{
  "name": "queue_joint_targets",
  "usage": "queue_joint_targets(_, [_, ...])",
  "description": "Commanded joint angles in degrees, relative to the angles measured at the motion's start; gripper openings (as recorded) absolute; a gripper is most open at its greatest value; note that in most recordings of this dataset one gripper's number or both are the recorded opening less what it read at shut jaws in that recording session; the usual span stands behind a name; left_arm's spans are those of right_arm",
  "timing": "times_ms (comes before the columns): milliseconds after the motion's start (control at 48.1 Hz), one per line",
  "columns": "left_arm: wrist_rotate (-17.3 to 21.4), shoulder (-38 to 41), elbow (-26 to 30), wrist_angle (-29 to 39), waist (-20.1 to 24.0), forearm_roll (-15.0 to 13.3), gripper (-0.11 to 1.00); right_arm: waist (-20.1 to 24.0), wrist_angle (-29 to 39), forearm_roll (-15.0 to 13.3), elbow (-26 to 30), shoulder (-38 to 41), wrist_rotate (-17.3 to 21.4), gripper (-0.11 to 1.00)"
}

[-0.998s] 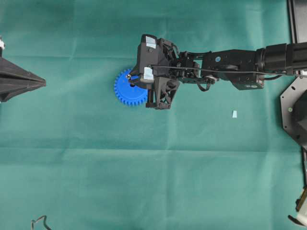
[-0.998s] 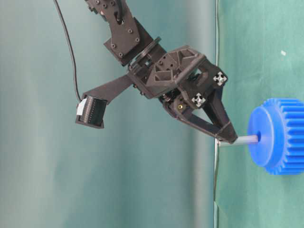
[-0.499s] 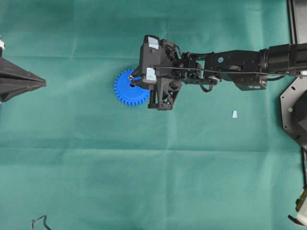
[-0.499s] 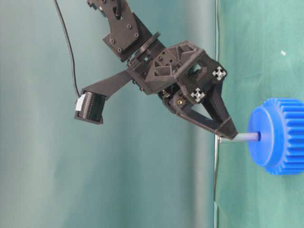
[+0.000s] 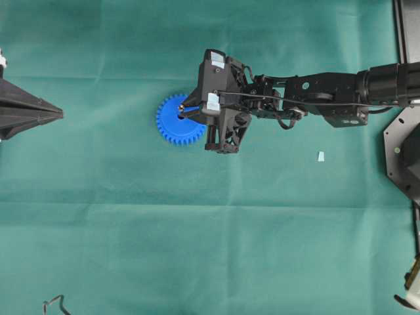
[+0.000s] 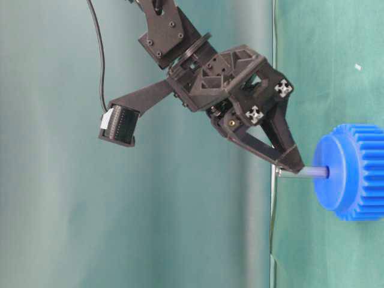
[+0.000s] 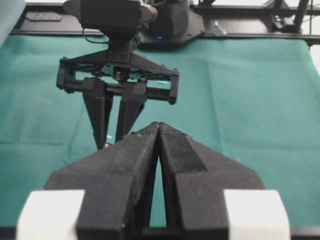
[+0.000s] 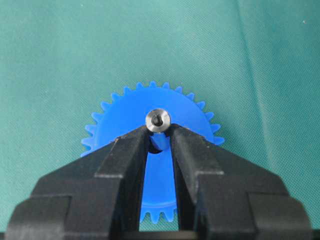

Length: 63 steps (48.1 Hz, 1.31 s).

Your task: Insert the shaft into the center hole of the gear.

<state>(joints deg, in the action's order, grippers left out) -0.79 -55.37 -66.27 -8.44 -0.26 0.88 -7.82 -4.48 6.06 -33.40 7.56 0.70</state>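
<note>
The blue gear [image 5: 172, 123] lies flat on the green cloth. It also shows in the table-level view [image 6: 355, 171] and the right wrist view [image 8: 127, 120]. My right gripper [image 5: 186, 111] is shut on the shaft [image 6: 303, 173], a thin grey pin, near its top end [image 8: 158, 120]. The shaft stands over the gear's hub with its lower end at the center hole [image 8: 152, 149], which is mostly hidden. My left gripper [image 5: 60, 114] is shut and empty at the left edge, far from the gear; its tips show in the left wrist view [image 7: 158, 126].
A small pale trapezoid scrap [image 5: 321, 156] lies on the cloth right of the gear. The right arm [image 5: 328, 97] stretches in from the right edge. A black frame [image 5: 401, 144] stands at the right border.
The right wrist has shifted right and tilted while its fingertips stayed on the shaft. The shaft stays at the gear's hub. The left arm has not moved.
</note>
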Motion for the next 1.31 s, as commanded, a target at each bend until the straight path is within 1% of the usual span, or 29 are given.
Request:
queue_joint_targets(0, [0.0, 0.4, 1.5, -0.2, -0.1, 0.2, 0.0, 0.0, -0.4, 0.2, 0.5, -1.3, 0.0, 0.21])
queue_joint_targets(145, [0.0, 0.4, 1.5, -0.3, -0.1, 0.2, 0.0, 0.0, -0.1, 0.1, 1.1, -1.6, -0.1, 0.21])
queue_joint_targets(520, [0.0, 0.5, 1.4, -0.3, -0.1, 0.2, 0.0, 0.0, 1.8, -0.3, 1.3, -5.4, -0.4, 0.21])
queue_joint_targets(1039, [0.0, 0.5, 1.4, -0.3, -0.1, 0.2, 0.0, 0.7, 1.3, 0.2, 1.4, -4.6, 0.0, 0.21])
queue_joint_targets(1288, [0.0, 0.5, 1.4, -0.2, -0.1, 0.2, 0.0, 0.7, -1.1, 0.4, 1.5, -1.8, 1.1, 0.21])
